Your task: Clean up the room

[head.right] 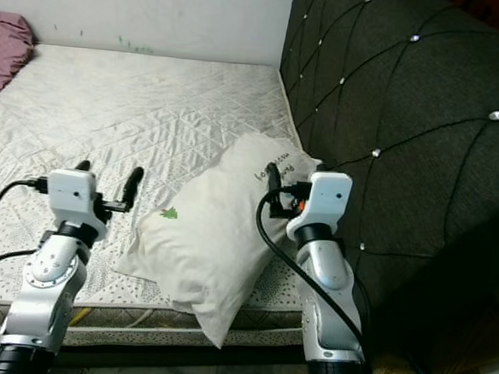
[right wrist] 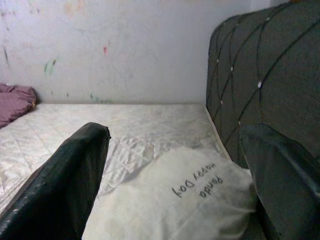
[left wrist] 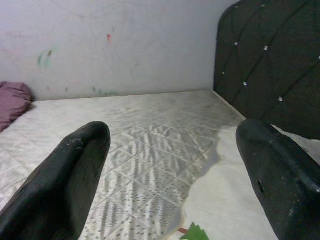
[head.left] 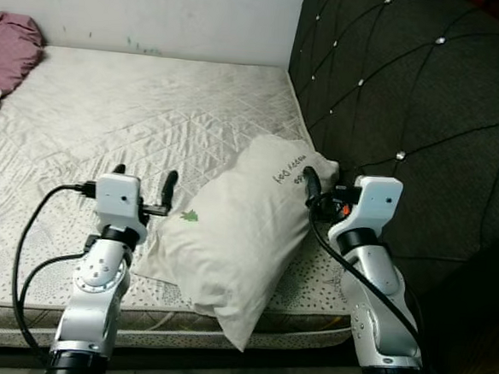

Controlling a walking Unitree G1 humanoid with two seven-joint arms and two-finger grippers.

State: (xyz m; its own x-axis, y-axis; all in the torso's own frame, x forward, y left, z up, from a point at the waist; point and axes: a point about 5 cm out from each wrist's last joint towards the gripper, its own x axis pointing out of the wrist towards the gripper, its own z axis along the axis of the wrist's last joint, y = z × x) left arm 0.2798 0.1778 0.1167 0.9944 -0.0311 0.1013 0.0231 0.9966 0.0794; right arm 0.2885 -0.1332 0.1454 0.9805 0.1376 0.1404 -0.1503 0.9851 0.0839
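lying between left pincer (head.left: 144,186) and right pincer (head.left: 320,182), white pillow (head.left: 233,233)

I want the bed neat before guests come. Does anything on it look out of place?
The pillow lies askew, one corner hanging over the mattress edge beside the headboard. A bunched pink cloth sits at the far corner. Both grippers, left and right, flank the pillow, open.

Soft even light, blurred near fingers (left wrist: 65,185)
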